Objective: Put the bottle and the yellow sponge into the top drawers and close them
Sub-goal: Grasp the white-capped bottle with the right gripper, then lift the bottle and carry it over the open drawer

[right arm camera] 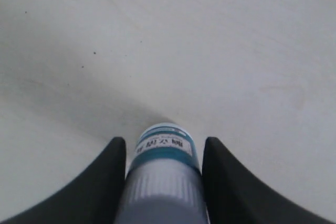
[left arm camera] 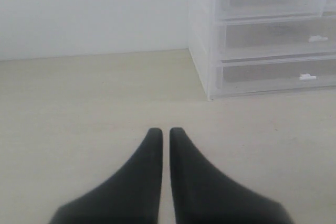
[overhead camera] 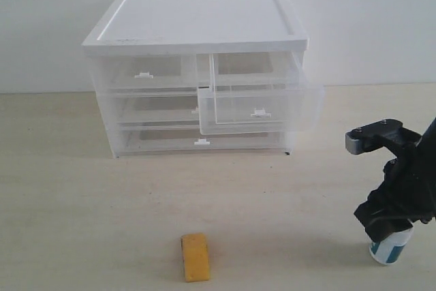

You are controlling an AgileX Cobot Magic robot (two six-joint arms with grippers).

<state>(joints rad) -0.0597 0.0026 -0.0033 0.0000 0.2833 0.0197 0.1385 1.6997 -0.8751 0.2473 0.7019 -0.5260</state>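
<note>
Two black fingers of the right claw sit one on each side of the bottle. They are very close to its sides. I cannot tell if they squeeze it or only stand next to it. The bottle's ribbed cap points up into the claw. Its teal label is farther down, near the table.

The bottle stands on the table, out in front of the cabinet and past its right side, well apart from it. The yellow sponge lies flat on the table in front of the cabinet, about in line with its middle. It is well apart from the cabinet and from the bottle.

Only the exterior view shows the sponge and both top drawers. The top right drawer is pulled out from the cabinet. The top left drawer is pushed in. In that view just the bottom end of the bottle peeks out under the right claw.

Only the right wrist view shows the cap, the label and the fingers beside them.

Only the left wrist view shows the left claw. Its fingers are pressed together with a thin slit between them and hold nothing. It hangs over bare table, with the cabinet farther off.
</note>
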